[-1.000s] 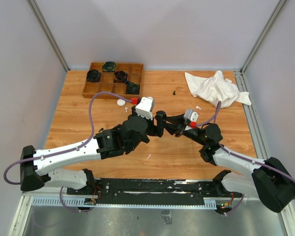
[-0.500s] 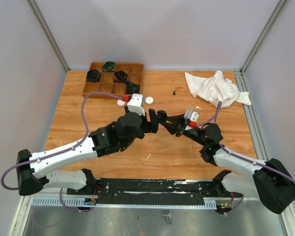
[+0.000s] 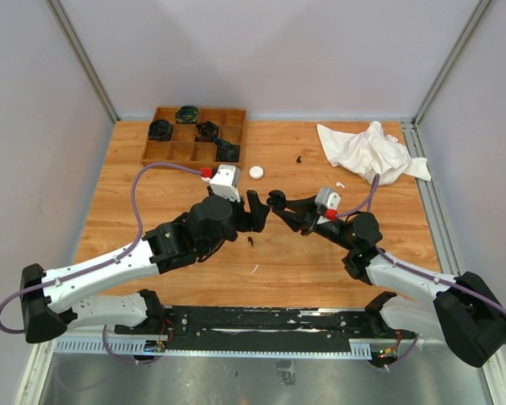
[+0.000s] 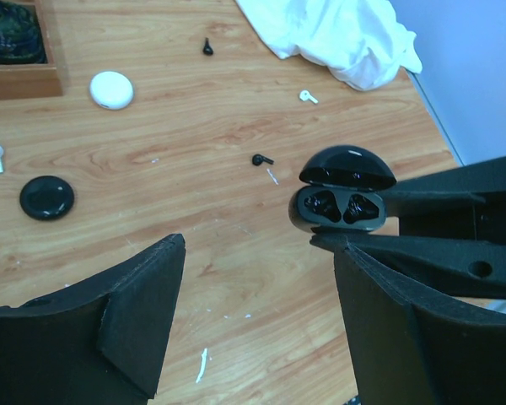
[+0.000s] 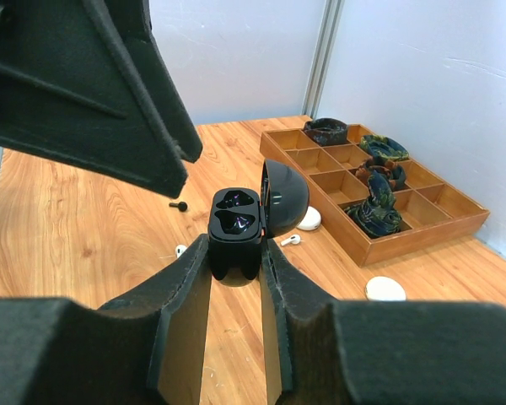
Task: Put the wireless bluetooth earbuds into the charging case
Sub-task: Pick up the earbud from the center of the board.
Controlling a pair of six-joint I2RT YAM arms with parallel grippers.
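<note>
Nose to nose: the left gripper point(image 3: 259, 211) stands with jaws spread. Right at its tips, the right gripper point(image 3: 280, 204) pinches a small charging case point(image 3: 274, 198), dark and round. On the near side of the left jaws lies a black earbud point(image 3: 250, 241). Just beyond them sits a white puck point(image 3: 255, 171). A white cloth point(image 3: 371, 152) is heaped well past the right jaws.

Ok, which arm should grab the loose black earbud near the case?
Left. The left gripper is open and empty, with the black earbud on the table ahead of it; the right gripper is shut on the open charging case.
</note>
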